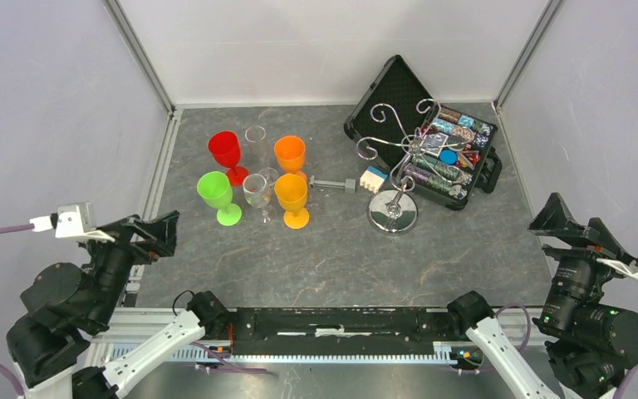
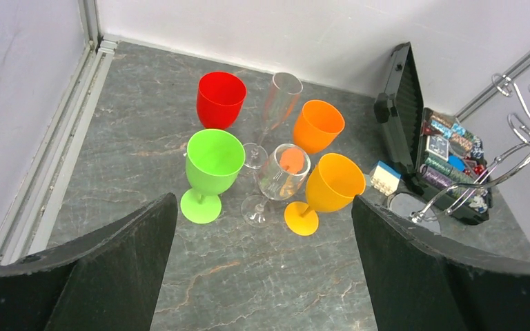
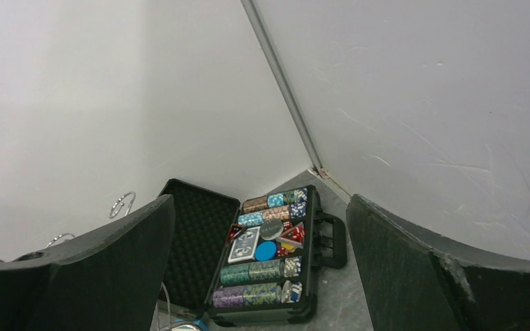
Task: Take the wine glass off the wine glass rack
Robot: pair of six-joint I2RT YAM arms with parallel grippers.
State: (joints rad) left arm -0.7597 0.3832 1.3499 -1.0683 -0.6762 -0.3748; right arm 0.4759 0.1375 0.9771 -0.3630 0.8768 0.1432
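Observation:
The silver wine glass rack (image 1: 393, 154) stands right of centre on its round mirrored base, and its curled arms (image 2: 524, 131) hold nothing. Several wine glasses stand upright on the table to its left: red (image 1: 225, 152), green (image 1: 214, 191), two orange ones (image 1: 290, 155), a clear flute (image 1: 256, 141) and a clear wine glass (image 1: 257, 191). My left gripper (image 1: 156, 235) is open at the near left, facing the glasses (image 2: 262, 200). At the near right my right gripper (image 1: 569, 220) is open, well clear of the rack, looking at the back corner (image 3: 259, 198). Two rack scrolls show there.
An open black case (image 1: 432, 141) of poker chips and cards lies behind the rack at the back right. A small white and blue box (image 1: 373, 178) and a grey bar (image 1: 332, 184) lie between the glasses and the rack. White walls enclose the table.

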